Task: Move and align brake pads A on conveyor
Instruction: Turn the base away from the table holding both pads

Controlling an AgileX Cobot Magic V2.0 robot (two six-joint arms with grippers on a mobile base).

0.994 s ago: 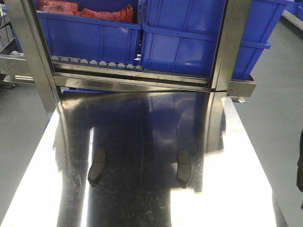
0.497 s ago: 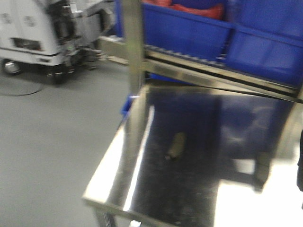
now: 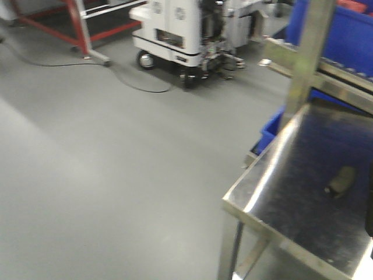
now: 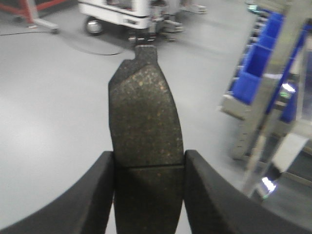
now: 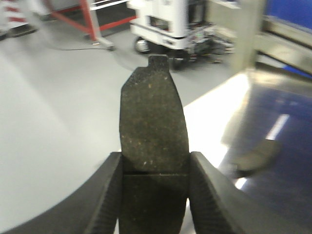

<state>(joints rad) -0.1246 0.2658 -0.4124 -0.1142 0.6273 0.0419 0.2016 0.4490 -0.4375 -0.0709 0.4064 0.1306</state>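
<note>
Two pads (image 4: 144,107) (image 5: 152,112) held — left hand (image 4: 148,163), right hand (image 5: 156,165) — open floor (image 3: 105,175) beyond.

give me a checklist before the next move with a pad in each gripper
1. Left gripper clamped on left pad at its cross groove: ok.
2. Right gripper clamped on right pad at its groove: ok.
3. Conveyor in sight: ok, the front view shows part of it.
4. Floor path free past the white cart: cannot tell.
5. Remaining pads located: one spare pad lies on the steel table; the fourth, cannot tell.
</note>
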